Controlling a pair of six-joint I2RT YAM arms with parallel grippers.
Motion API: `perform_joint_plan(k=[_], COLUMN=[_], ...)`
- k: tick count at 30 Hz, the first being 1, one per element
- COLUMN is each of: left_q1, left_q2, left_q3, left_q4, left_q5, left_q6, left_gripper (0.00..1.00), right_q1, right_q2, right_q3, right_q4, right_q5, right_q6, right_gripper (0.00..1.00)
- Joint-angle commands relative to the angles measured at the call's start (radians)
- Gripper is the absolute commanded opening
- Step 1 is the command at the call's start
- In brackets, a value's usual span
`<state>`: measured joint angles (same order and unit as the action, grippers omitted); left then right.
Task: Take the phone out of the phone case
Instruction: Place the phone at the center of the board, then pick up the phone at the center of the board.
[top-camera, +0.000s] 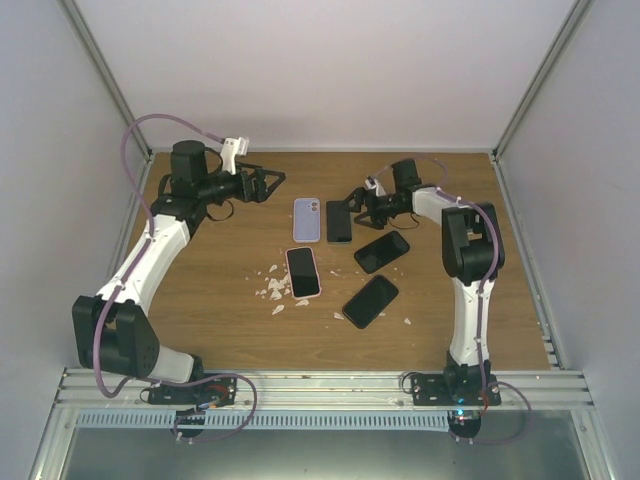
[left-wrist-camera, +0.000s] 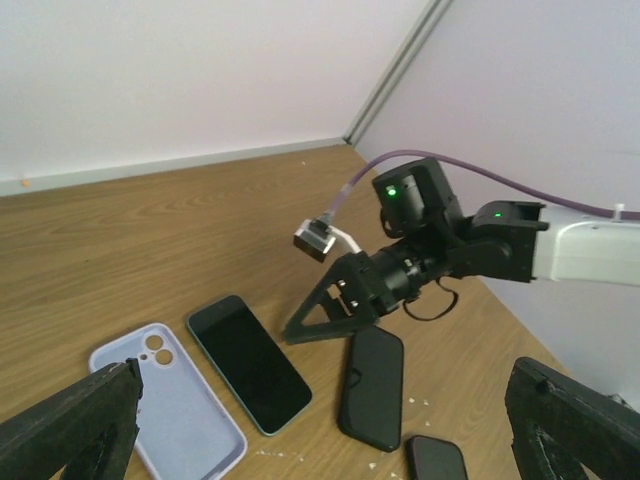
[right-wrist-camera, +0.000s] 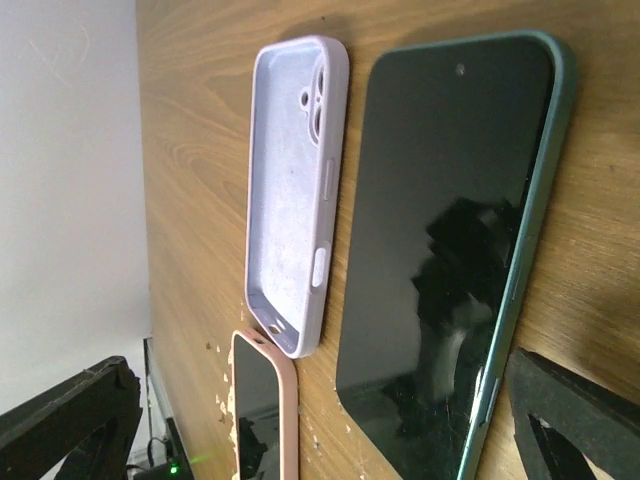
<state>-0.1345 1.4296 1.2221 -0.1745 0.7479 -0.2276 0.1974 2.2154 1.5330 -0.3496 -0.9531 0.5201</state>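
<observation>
Glossy green-rimmed phone (right-wrist-camera: 450, 250) — beside hollow lilac case (right-wrist-camera: 287, 190)

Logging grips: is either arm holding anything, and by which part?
Nothing is held. The left gripper and right gripper both show open, empty jaws; the teal phone lies free.

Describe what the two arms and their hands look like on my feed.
Both arms match: the left arm and right arm have white links and black joint housings. A purple cable loops along each. The left hand and right hand are black, with triangular open-frame fingers. Green lights glow on the right wrist.
</observation>
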Motion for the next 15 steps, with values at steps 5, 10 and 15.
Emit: perform_joint_plan(k=[5, 10, 15], left_q1=[0.006, -0.007, -0.066], left_q2=[-0.095, -0.129, -0.172], left_q3=[-0.022, -0.043, -0.088], left_q4=[-0.077, -0.188, -0.258], left_q5=[-0.140, -0.191, -0.302], left_q6=[0.130, 0.233, 0.355], left_gripper=[0.99, 0.99, 0.99], right_q1=[0.005, -0.003, -0.018], right_q2=[-0.120, -0.211, -0.313], right_q3=[-0.029, -0.050, -0.083], right_q4=[-0.035, -0.047, -0.053], right_q5=[0.095, 0.127, 0.151], right_q6=[-0.054, -0.115, -0.179], right_gripper=[1.00, 1.00, 1.00])
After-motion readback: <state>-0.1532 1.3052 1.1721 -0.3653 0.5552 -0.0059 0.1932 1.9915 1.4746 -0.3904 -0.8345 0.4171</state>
